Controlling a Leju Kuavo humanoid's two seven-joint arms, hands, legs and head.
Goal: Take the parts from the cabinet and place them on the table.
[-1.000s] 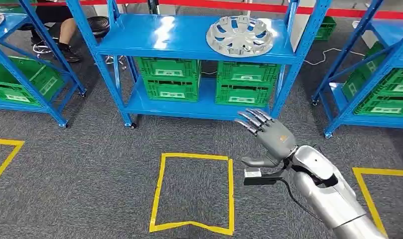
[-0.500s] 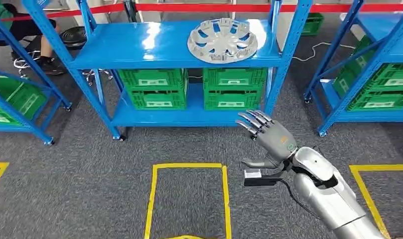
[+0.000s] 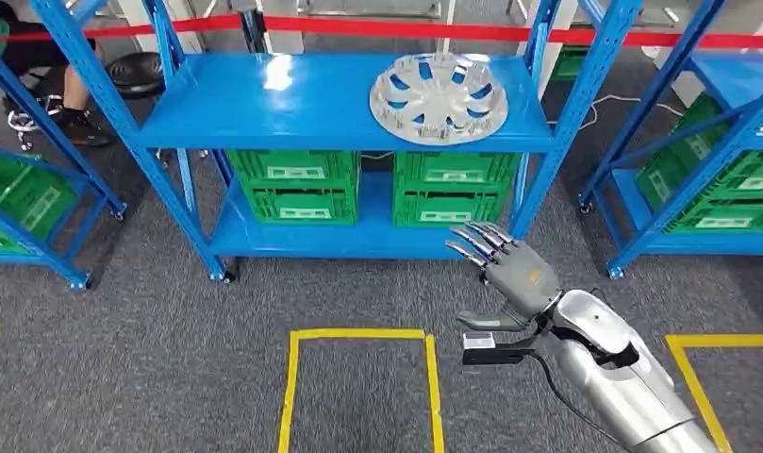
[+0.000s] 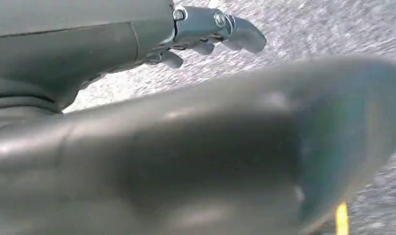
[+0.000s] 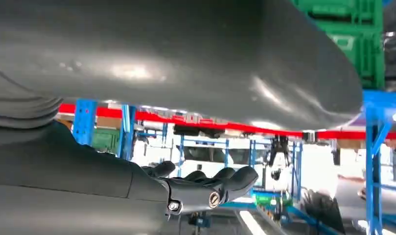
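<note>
Left side of scene: a seated person's legs [image 3: 71,94] show at far left behind the blue shelving rack [image 3: 340,99], beside a dark stool [image 3: 141,71]. The left hand [image 4: 210,29] shows in the left wrist view over grey carpet; its fingers look extended, only slightly bent, but whether they are closed or apart cannot be told from that angle. Nothing is seen in it.

Centre: the rack's upper shelf carries the task part, a silver wheel cover [image 3: 439,85], lying flat, face up, on the right half of the shelf, just inside the right front upright [image 3: 571,118]. It is round, so there is no long axis to line up with; the rim is the only edge to take. Below it, green crates [image 3: 373,184] stand stacked on the lower shelf. A yellow taped square [image 3: 358,387] marks the carpet nearer the robot.

Right: the right hand [image 3: 505,269] is raised, fingers spread apart, thumb out to the side, holding nothing. It hangs in front of the rack at about lower-shelf level, well apart from the wheel cover.

Key relation: the wheel cover lies farther away, higher, and slightly left of the right hand's fingertips. The right hand is clearly the nearer one. Judgement: the reach has to go up and forward over the shelf's near lip, keeping left of the right upright.
</note>
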